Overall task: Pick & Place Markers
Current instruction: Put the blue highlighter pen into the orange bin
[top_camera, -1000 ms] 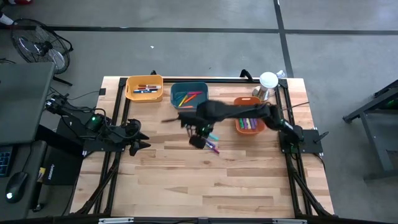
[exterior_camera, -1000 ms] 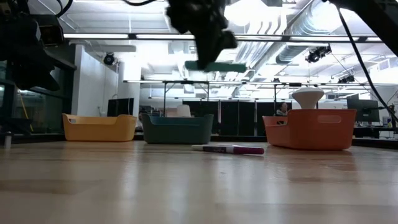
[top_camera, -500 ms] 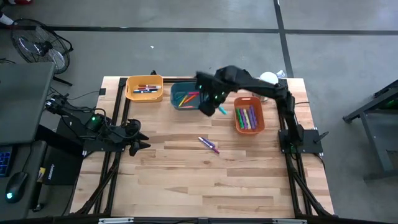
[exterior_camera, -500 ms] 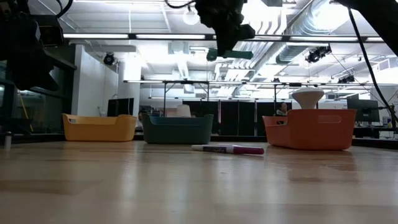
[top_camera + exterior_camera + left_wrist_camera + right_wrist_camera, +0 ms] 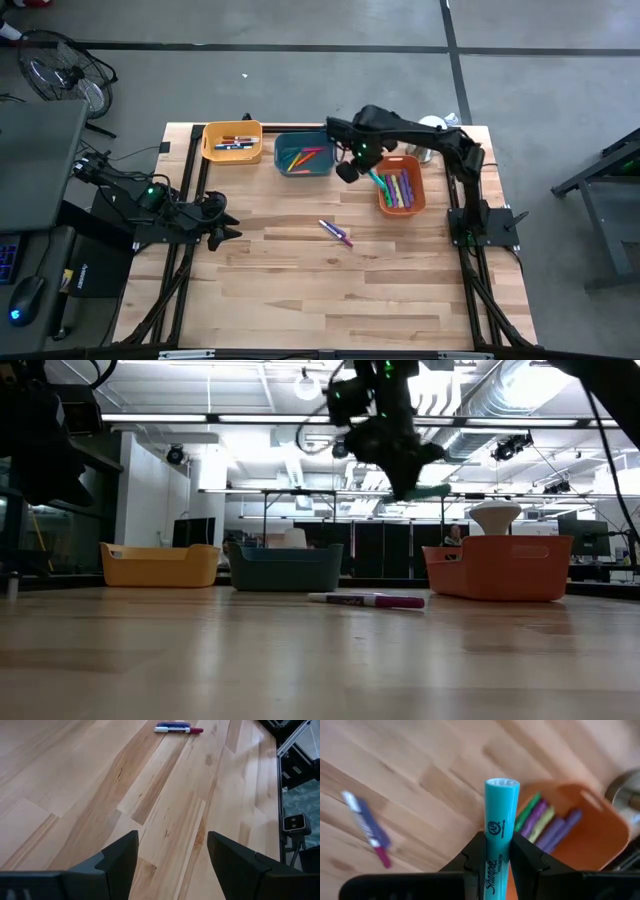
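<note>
Change since earlier frames: the right arm has swung from over the mid-table, past the teal bin, toward the orange bin, carrying its marker with it; the left arm and the marker on the table have not moved.
Wood table (image 5: pixel 300 290): the near half is bare planks in the high view.
Loose marker (image 5: pixel 335 232): a purple-and-white marker with a pink-red end, lying flat on the table about mid-depth, apart from all bins; it also shows in the low view (image 5: pixel 366 600), in front of the gap between the teal and orange bins.
Left gripper (image 5: pixel 228 226): parked low at the table's left edge, arm folded back over its base, fingers spread wide and holding nothing; its wrist view shows both dark fingers (image 5: pixel 120 857) over bare wood.
Right gripper (image 5: pixel 352 170): raised above the table, just beside the orange bin's left rim, arm reaching leftward from its base at the right edge with the elbow bent over the back of the table.
Right gripper state: fingers closed narrow on a teal highlighter (image 5: pixel 500 820).
Teal highlighter position: off the table, its free end pointing toward the orange bin; in the low view it shows as a teal tip (image 5: pixel 428 491) above that bin.
Orange bin (image 5: pixel 418 205): back right, holding green, purple and yellow markers.
Teal bin (image 5: pixel 326 140): back centre, holding several markers.
Yellow bin (image 5: pixel 208 140): back left, holding a few markers.
White-topped container (image 5: pixel 431 130): at the far right corner, behind the orange bin.
</note>
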Motion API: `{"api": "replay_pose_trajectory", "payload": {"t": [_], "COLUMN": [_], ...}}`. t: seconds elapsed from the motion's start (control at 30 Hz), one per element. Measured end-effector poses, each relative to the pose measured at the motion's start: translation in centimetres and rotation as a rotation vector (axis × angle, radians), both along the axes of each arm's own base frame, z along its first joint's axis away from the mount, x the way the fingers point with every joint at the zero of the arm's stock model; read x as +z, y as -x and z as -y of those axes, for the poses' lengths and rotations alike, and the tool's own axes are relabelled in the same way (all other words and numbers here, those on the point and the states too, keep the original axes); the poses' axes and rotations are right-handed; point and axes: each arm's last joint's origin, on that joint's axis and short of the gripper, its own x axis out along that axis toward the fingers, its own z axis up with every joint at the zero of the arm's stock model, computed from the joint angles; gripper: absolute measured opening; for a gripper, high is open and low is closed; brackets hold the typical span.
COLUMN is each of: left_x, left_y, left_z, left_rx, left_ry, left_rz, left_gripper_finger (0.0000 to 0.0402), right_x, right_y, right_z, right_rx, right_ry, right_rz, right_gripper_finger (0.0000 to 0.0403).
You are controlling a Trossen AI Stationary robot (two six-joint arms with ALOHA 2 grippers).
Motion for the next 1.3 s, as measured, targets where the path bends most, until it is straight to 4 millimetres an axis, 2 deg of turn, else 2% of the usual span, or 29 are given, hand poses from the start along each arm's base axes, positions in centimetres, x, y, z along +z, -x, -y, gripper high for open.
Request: {"api": "replay_pose_trajectory", "payload": {"t": [0.17, 0.47, 0.63, 0.97, 1.3], "left_x": [0.0, 0.0, 0.0, 0.0, 0.0], "left_y": [0.0, 0.0, 0.0, 0.0, 0.0], "left_z": [0.0, 0.0, 0.0, 0.0, 0.0], "left_rx": [0.004, 0.008, 0.009, 0.032, 0.066], "left_ry": [-0.003, -0.006, -0.007, 0.025, 0.073], "left_rz": [0.001, 0.002, 0.003, 0.001, -0.001], "left_gripper_finger": [0.0232, 0.0232, 0.0232, 0.0232, 0.0232], "right_x": [-2.3, -4.3, -5.3, -9.2, -10.5], "right_y": [2.3, 8.8, 11.4, 13.3, 14.6], "right_z": [-1.3, -3.3, -3.6, -3.1, -1.5], "right_rx": [-0.042, -0.259, -0.400, -0.540, -0.530], "right_ry": [-0.029, 0.003, 0.023, 0.023, 0.012], "right_rz": [-0.004, 0.161, 0.262, 0.303, 0.300], "right_gripper_finger": [0.0054, 0.0054, 0.0054, 0.0054, 0.0054]}}
